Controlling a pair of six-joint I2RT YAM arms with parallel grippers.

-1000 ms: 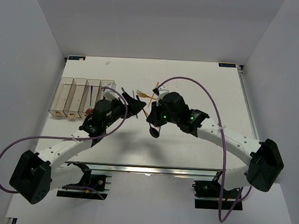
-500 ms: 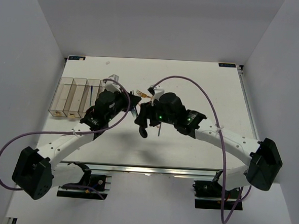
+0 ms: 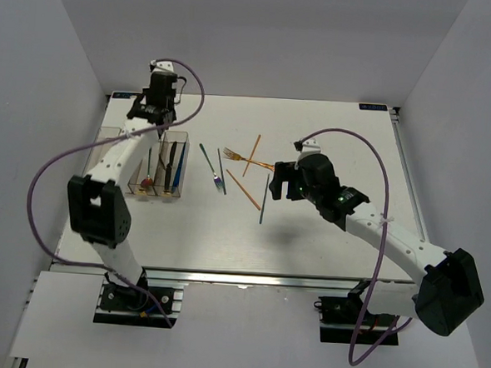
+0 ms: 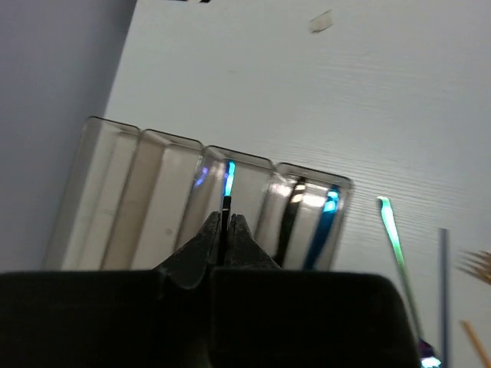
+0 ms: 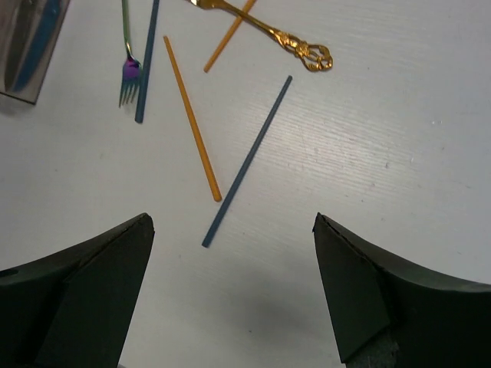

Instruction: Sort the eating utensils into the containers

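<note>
The containers (image 3: 113, 161) (image 4: 107, 192) form a row of clear bins at the far left. My left gripper (image 3: 154, 128) (image 4: 226, 218) hangs over the third bin, shut on the end of a slim dark utensil (image 4: 228, 184) with a blue glint. The fourth bin holds a black knife (image 4: 290, 222) and a blue knife (image 4: 322, 226). My right gripper (image 3: 282, 186) (image 5: 232, 222) is open and holds nothing, just above a blue stick (image 5: 249, 157) (image 3: 264, 198). Beside the stick lie an orange stick (image 5: 192, 119), a gold fork (image 5: 268, 34) and a teal fork (image 5: 128, 69).
A second blue stick (image 5: 147, 61) lies by the teal fork, and a second orange stick (image 3: 253, 144) crosses the gold fork. White walls close in the table on three sides. The arms' purple cables arc over the table.
My left arm has swung from the table's middle out to the bins and is now shut on the utensil. My right gripper has opened, lost the dark spoon and drawn back to the right.
</note>
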